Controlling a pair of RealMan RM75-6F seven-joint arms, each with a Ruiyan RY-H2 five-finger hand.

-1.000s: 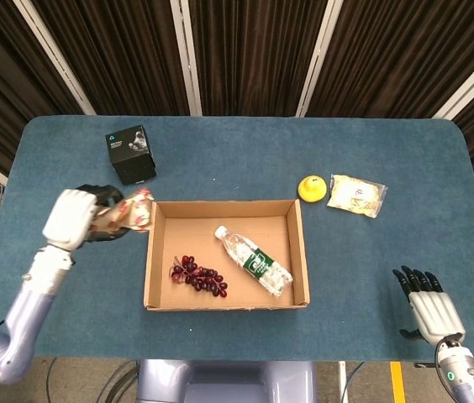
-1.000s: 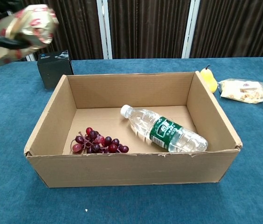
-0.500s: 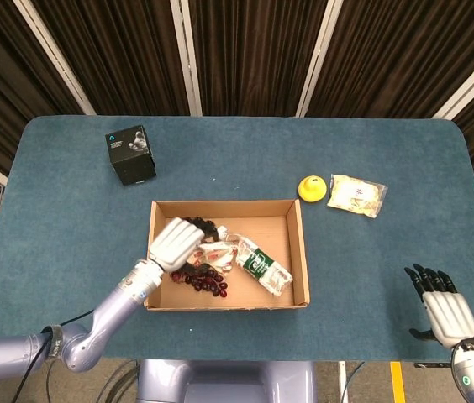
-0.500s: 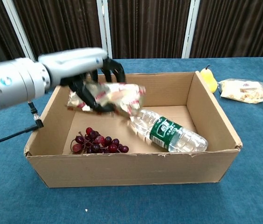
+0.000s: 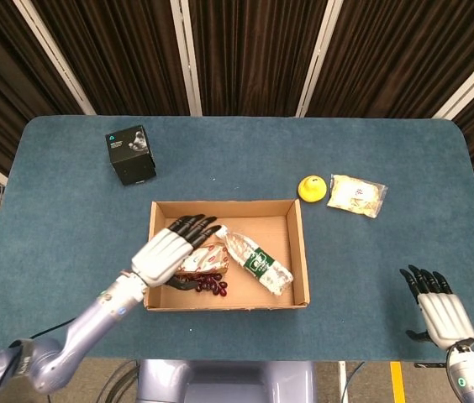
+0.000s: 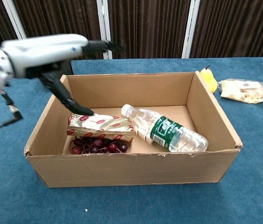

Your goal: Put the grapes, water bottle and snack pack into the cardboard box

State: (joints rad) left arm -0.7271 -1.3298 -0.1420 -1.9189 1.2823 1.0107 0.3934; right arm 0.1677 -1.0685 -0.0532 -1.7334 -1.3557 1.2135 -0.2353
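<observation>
Grapes point(image 6: 96, 147), water bottle point(image 6: 166, 133) and snack pack point(image 6: 101, 125) all lie inside the cardboard box point(image 6: 127, 168) from where I am watching. Within the box, the grapes sit in the front-left corner, and the snack pack rests on top of them, covering most of the bunch in the chest view; only the lower berries peek out beneath its red-and-gold wrapper. I see the water bottle lying on its side toward the right half of the box, its white cap pointing at the back-left and just beside the snack pack's right end. My left hand point(image 5: 167, 252) hovers over the left part of the box with its fingers spread apart and nothing in them; one dark fingertip point(image 6: 86, 112) reaches down close to the top of the snack pack, though I cannot tell whether it touches. My right hand point(image 5: 435, 306) is well apart from the box, off to its right near the table's front edge, fingers splayed and holding nothing. Behind the box's right corner stands a yellow pear point(image 5: 311, 187), with a clear bag of snacks point(image 5: 356, 195) just beside it. Behind the box's left corner sits a small black box point(image 5: 130, 154).
</observation>
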